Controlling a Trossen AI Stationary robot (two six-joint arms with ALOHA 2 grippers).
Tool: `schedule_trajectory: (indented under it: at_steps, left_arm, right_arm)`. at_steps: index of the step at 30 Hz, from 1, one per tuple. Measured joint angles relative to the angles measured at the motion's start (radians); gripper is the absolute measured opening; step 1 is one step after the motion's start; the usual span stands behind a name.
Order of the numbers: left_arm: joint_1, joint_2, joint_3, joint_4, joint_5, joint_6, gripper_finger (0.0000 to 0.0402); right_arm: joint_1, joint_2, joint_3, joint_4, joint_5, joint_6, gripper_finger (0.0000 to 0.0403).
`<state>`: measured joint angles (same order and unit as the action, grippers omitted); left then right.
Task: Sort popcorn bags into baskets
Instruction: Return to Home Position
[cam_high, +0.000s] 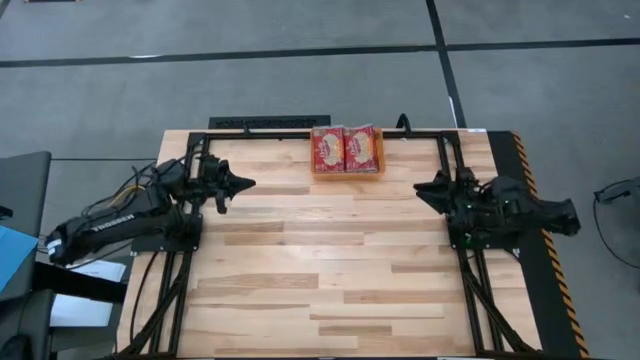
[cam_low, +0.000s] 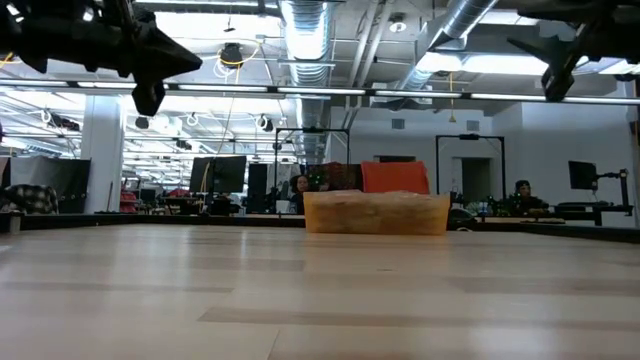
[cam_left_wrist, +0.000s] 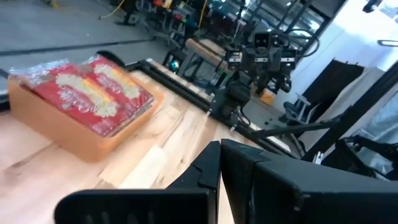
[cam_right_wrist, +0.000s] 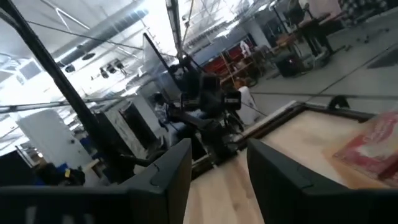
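With flat red popcorn bags (cam_high: 345, 148) in translucent orange plastic bin (cam_high: 346, 175) at wooden bench's (cam_high: 320, 270) far edge, park arms clear: left hand (cam_high: 243, 183) apparently pressed together, right hand (cam_high: 421, 187) spread.

Robotics lab, open-plan, industrial fit-out. Bare ceiling ducts (cam_low: 305, 30) and pipes overhead, with strip lights. Grey floor (cam_high: 300, 30) marked with dark tape lines. Wooden workbench (cam_high: 330, 270) in a black frame, with a dark left arm (cam_high: 110, 222) and right arm (cam_high: 520, 210) mounted at its sides. Far side: monitors (cam_low: 215, 172), desks, a seated person (cam_low: 522, 190), a white pillar (cam_low: 103, 150).
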<state>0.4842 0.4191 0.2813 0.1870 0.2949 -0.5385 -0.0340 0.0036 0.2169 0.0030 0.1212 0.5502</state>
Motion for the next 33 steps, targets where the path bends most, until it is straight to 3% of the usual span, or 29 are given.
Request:
schedule_trajectory:
  at_steps: [5, 10, 14, 17, 20, 25, 29, 33]
  left_arm:
    - [0.005, -0.022, -0.101, 0.105, 0.004, -0.012, 0.0]
    - [-0.02, -0.055, -0.271, 0.328, -0.037, -0.104, 0.0]
    - [-0.058, -0.075, -0.261, 0.21, -0.07, -0.072, 0.0]
    - [-0.064, -0.105, -0.256, 0.187, -0.078, -0.146, 0.0]
    - [-0.074, -0.161, -0.206, 0.133, -0.074, -0.154, 0.0]
    - [-0.142, -0.301, -0.087, -0.224, -0.361, -0.062, 0.0]
    - [-0.257, -0.41, -0.109, -0.278, -0.509, -0.009, 0.0]
    - [-0.385, -0.408, -0.187, -0.243, -0.599, -0.03, 0.0]
  right_arm:
    - [-0.097, -0.001, -0.011, -0.014, -0.092, -0.015, 0.0184]
    - [-0.17, -0.001, -0.07, 0.036, -0.166, 0.005, 0.0183]
    - [-0.225, -0.001, -0.149, 0.174, -0.22, 0.032, 0.0177]
    - [-0.274, -0.001, -0.205, 0.296, -0.27, 0.088, 0.0173]
    - [-0.315, -0.001, -0.208, 0.307, -0.314, 0.104, 0.0171]
    - [-0.396, -0.001, -0.209, 0.304, -0.378, 0.102, 0.0175]
    - [-0.46, -0.001, -0.209, 0.281, -0.438, 0.104, 0.018]
    - [-0.521, -0.001, -0.209, 0.262, -0.48, 0.101, 0.0184]
